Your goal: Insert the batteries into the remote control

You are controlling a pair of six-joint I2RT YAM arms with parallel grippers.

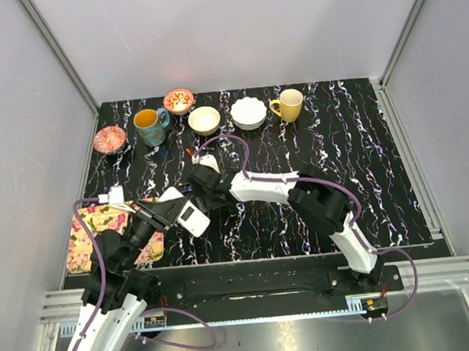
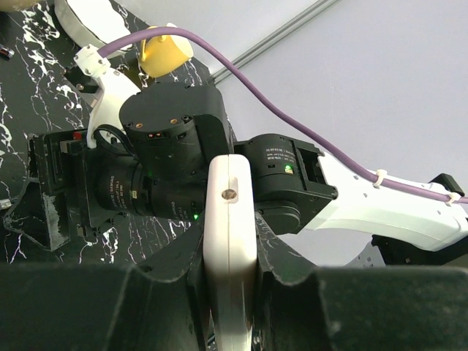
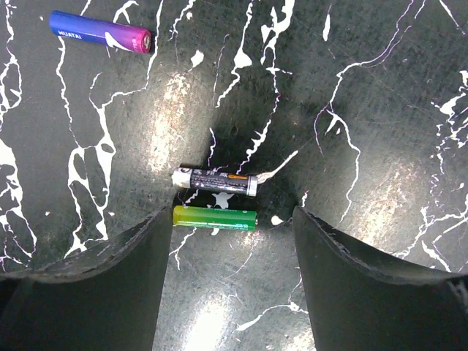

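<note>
Clamping the remote control (image 2: 229,197) edge-on, the left fingers (image 2: 230,274) are closed tight on its white body, over the near-left part of the counter (image 1: 366,180). The right fingers (image 3: 232,245) stand wide apart and grip nothing, hanging over the batteries (image 3: 234,219). A green battery (image 3: 205,217) lies between them, one end just beside a finger, and a black battery (image 3: 214,180) lies parallel, just beside it. A blue-and-pink battery (image 3: 100,31) lies well apart from that pair. All three show in full only in the right wrist view, because the arm hides nearly all of them in the top view. Only the top view shows the whole far row of four bowls (image 1: 204,120) and two mugs (image 1: 287,104).
</note>
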